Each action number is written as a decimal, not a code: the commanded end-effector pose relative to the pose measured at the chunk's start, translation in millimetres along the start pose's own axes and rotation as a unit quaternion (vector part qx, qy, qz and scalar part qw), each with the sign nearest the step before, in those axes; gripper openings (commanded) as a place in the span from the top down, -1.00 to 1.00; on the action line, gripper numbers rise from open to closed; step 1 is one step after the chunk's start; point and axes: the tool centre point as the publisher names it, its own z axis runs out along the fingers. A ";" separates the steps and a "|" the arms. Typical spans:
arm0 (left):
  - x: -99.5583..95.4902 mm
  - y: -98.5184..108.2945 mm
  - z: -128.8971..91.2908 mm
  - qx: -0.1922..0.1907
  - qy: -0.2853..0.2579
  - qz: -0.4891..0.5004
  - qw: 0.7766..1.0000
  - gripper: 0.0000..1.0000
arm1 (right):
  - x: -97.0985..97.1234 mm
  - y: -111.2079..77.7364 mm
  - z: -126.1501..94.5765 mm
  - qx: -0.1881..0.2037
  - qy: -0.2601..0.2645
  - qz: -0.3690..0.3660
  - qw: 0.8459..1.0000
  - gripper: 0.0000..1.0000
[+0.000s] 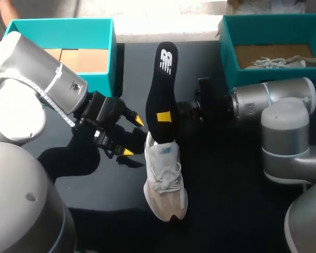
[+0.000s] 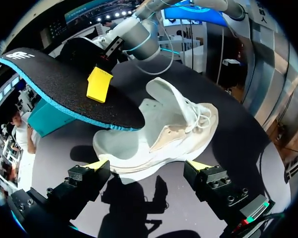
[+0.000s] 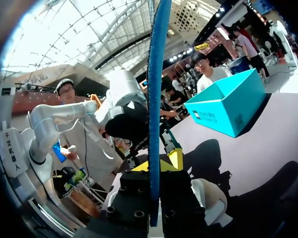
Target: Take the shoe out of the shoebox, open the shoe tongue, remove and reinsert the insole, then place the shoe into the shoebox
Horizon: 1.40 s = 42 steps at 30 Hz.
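The shoe [image 1: 166, 182] lies toe-nearest on the counter [image 1: 226, 200], the left hand [image 1: 132, 136] open just beside it at 9 o'clock, the right hand [image 1: 165, 117] beyond clamping the insole [image 1: 166, 74] above its heel opening, one shoebox [image 1: 114, 58] at 11 o'clock, another shoebox [image 1: 229, 50] at 1.

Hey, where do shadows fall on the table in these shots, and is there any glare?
Head view: the left gripper throws a dark shadow on the table beside the bright white shoe. Left wrist view: shadows of its fingers lie on the table before the shoe. Right wrist view: dark shadows stretch toward the teal shoebox. No strong glare on the table.
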 end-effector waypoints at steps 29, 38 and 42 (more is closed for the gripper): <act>-13.7 4.6 26.2 0.017 -0.023 -0.039 0.999 -1.00 | -11.4 -9.1 18.4 0.008 0.000 -0.022 1.000 1.00; -13.7 4.6 26.2 0.017 -0.023 -0.039 0.999 -1.00 | -17.1 -20.5 22.2 0.008 -0.003 -0.029 1.000 1.00; -13.7 4.6 26.2 0.017 -0.023 -0.039 0.999 -1.00 | -20.2 -30.5 21.3 0.021 -0.004 -0.027 0.999 1.00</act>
